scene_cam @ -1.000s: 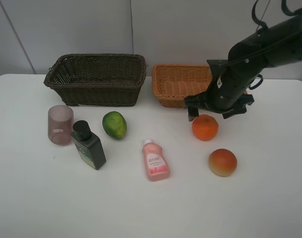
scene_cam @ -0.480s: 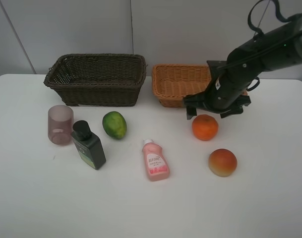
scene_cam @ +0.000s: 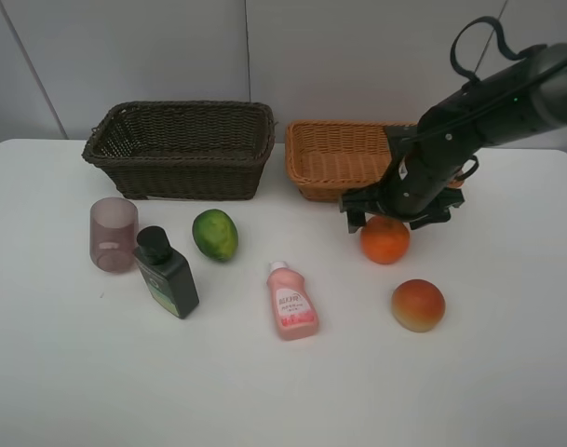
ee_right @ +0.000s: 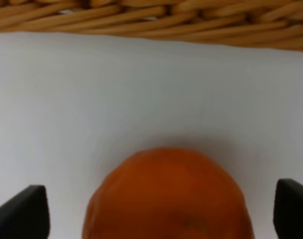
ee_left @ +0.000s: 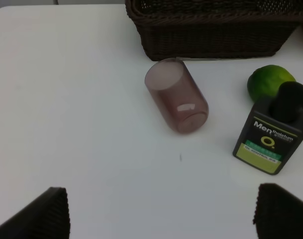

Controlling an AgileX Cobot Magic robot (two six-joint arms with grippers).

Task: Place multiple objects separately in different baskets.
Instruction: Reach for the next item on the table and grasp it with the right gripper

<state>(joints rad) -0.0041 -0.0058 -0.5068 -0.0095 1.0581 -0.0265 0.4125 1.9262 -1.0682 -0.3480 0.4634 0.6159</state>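
Note:
My right gripper (scene_cam: pixel 392 222) is open and low over the orange (scene_cam: pixel 385 239), with a finger on either side of it; in the right wrist view the orange (ee_right: pixel 166 199) sits between the open fingertips (ee_right: pixel 22 211). The red-yellow fruit (scene_cam: pixel 418 304), pink bottle (scene_cam: pixel 291 303), green fruit (scene_cam: pixel 215 234), dark green bottle (scene_cam: pixel 166 273) and mauve cup (scene_cam: pixel 114 234) lie on the table. The dark brown basket (scene_cam: pixel 185 182) and the tan basket (scene_cam: pixel 320 177) stand at the back. My left gripper (ee_left: pixel 163 214) is open and empty.
The white table (scene_cam: pixel 264 391) runs to a grey wall behind the baskets. The tan basket's wall (ee_right: pixel 151 15) is just beyond the orange. The left wrist view also shows the green fruit (ee_left: pixel 270 82), the dark green bottle (ee_left: pixel 275 134) and the dark basket (ee_left: pixel 211 30).
My right gripper has moved down and slightly left, closer over the orange. The objects have not moved.

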